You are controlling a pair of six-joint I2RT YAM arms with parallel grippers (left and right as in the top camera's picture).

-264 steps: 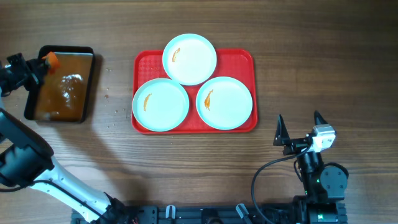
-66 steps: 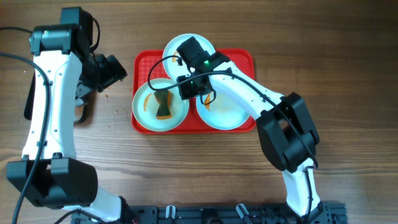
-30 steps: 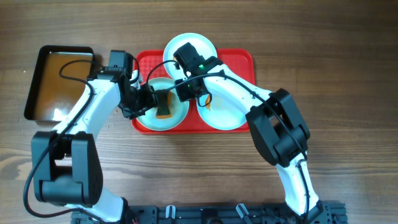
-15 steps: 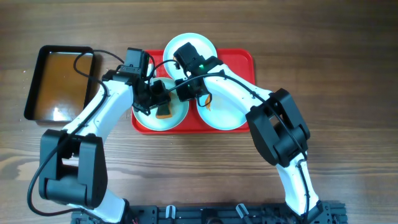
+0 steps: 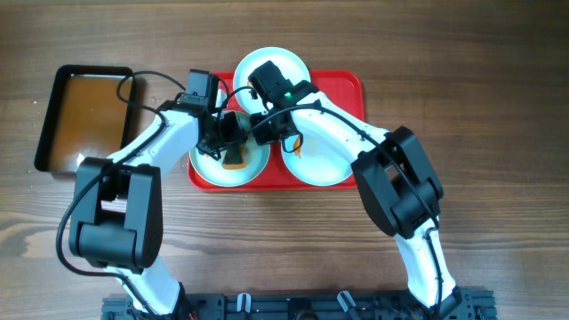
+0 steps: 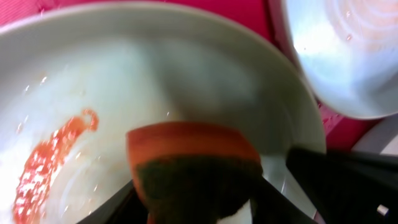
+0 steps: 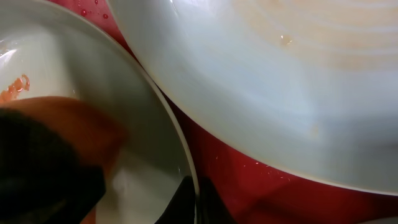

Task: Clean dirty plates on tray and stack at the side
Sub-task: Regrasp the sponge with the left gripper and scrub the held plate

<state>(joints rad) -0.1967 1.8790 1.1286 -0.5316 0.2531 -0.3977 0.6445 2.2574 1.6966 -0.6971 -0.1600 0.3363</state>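
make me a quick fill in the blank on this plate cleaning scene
The tray under the plates is ___.
It carries ___ white plates.
The left pincer is closing on a sponge over a plate with an ___ smear.
The right pincer grips that plate's ___.
Missing: red; three; orange; rim.

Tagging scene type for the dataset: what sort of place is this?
Likely a lab tabletop staged as a dishwashing station: wood-grain table, red tray of white plates, black pan of brownish water.
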